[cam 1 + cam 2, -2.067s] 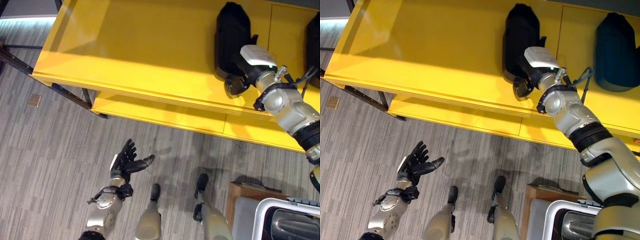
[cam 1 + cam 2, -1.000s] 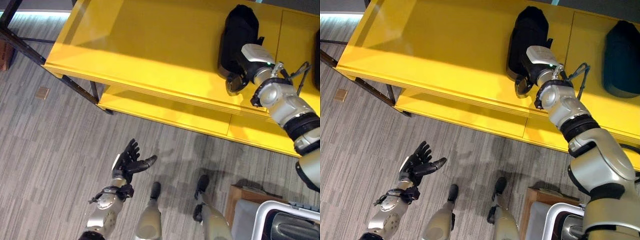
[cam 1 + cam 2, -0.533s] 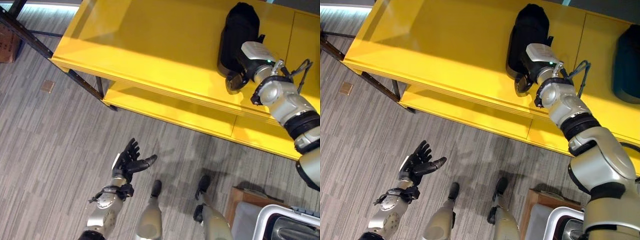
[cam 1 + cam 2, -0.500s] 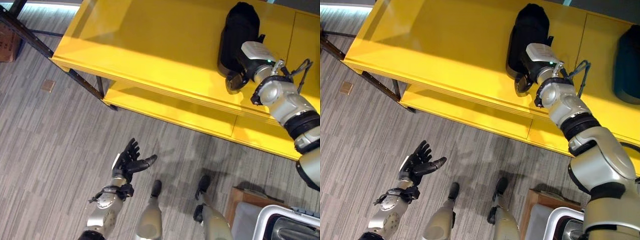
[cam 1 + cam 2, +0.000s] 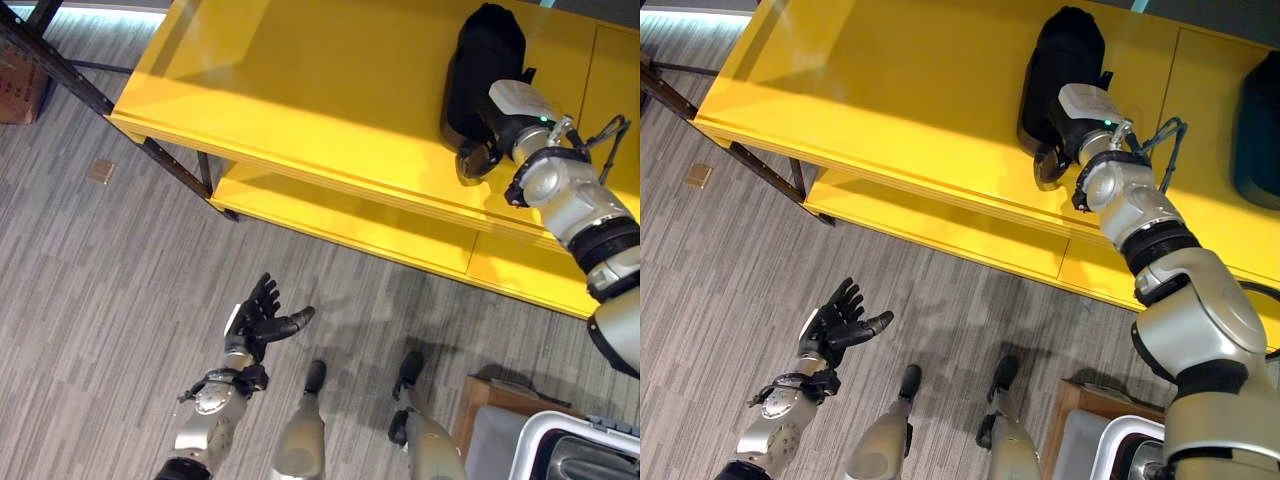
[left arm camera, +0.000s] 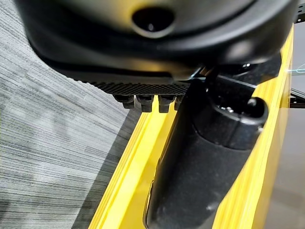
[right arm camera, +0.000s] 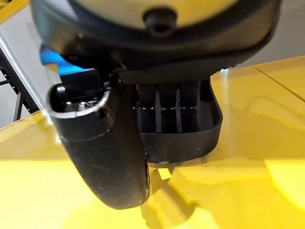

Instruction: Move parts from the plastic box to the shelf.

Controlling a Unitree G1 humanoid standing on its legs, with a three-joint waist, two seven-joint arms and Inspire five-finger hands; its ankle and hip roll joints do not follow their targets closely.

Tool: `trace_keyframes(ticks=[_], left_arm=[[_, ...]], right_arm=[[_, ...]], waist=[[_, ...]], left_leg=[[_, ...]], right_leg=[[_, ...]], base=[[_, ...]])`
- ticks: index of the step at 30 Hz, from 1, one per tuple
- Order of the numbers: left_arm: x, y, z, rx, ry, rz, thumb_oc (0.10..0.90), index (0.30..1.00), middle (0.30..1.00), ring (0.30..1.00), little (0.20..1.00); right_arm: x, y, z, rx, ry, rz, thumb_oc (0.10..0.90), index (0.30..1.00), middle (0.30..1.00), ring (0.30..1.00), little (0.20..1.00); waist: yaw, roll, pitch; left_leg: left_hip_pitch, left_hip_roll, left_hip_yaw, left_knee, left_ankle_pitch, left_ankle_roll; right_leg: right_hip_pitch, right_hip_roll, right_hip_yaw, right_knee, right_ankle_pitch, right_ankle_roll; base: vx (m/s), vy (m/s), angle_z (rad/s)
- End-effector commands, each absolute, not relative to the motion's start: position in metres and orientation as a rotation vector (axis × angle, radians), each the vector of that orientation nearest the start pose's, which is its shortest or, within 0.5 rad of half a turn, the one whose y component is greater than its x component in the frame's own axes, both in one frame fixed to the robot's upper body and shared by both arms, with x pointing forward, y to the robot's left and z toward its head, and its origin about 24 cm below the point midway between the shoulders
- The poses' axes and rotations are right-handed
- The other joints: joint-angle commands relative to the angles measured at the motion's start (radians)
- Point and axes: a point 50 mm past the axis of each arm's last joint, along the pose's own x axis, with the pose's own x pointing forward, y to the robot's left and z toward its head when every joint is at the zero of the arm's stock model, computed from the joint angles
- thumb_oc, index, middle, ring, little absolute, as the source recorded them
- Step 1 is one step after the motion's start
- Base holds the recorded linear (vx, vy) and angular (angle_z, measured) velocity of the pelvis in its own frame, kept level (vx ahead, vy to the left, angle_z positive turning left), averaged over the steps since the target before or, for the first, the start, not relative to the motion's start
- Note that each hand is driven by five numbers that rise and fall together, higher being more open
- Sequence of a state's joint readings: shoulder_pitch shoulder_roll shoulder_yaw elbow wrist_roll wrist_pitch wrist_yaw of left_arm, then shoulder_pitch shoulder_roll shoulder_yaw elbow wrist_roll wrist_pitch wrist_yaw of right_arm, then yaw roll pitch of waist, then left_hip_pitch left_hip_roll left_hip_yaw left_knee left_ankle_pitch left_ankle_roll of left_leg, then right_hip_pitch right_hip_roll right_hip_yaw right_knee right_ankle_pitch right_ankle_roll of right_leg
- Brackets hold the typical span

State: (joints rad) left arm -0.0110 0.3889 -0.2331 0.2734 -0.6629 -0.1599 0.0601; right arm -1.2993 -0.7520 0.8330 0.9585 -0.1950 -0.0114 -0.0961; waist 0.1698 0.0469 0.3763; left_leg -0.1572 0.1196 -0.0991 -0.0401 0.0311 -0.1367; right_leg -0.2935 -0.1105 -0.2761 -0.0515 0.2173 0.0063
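A long black part (image 5: 485,60) lies on the top board of the yellow shelf (image 5: 300,90). My right hand (image 5: 482,140) is at its near end. In the right wrist view the fingers (image 7: 167,112) reach over the part's rim (image 7: 190,145), and the thumb (image 7: 105,157) curls just outside that end. My left hand (image 5: 258,320) hangs low over the floor, palm facing inward, fingers spread and holding nothing. The white plastic box (image 5: 545,440) stands at the lower right with a dark part inside it.
A second dark part (image 5: 1262,110) lies further right on the shelf. The shelf has a lower yellow board (image 5: 340,220) and dark metal legs (image 5: 60,70). A wooden block (image 5: 500,392) stands by the box. A small tan square (image 5: 100,170) lies on the grey floor.
The whole picture has shifted a little, so the camera has moved. My right hand stays at the near end of the black part, and my left hand keeps its pose.
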Motion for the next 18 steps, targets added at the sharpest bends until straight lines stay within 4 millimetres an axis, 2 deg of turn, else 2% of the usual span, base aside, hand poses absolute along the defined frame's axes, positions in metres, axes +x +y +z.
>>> trace_keyframes(ticks=[1,18], left_arm=[[0.25,0.201,0.033,-0.191,0.011,-0.08,0.9,1.0,1.0,1.0,1.0],[0.252,0.198,0.033,-0.192,0.011,-0.094,0.9,1.0,1.0,1.0,1.0]], right_arm=[[0.411,-0.214,0.32,-1.441,-0.332,-0.235,0.4,0.3,0.3,0.3,0.3],[0.411,-0.225,0.32,-1.47,-0.291,-0.265,0.4,0.3,0.3,0.3,0.3]], waist=[[0.006,-0.053,-0.035],[-0.001,-0.052,-0.033]], left_leg=[[-0.028,0.029,0.005,-0.047,0.079,0.019],[-0.025,0.031,0.009,-0.047,0.081,0.018]], right_leg=[[0.048,-0.11,0.093,0.095,-0.118,0.129],[0.046,-0.107,0.098,0.099,-0.119,0.129]], base=[[0.0,0.0,0.0],[0.0,0.0,0.0]])
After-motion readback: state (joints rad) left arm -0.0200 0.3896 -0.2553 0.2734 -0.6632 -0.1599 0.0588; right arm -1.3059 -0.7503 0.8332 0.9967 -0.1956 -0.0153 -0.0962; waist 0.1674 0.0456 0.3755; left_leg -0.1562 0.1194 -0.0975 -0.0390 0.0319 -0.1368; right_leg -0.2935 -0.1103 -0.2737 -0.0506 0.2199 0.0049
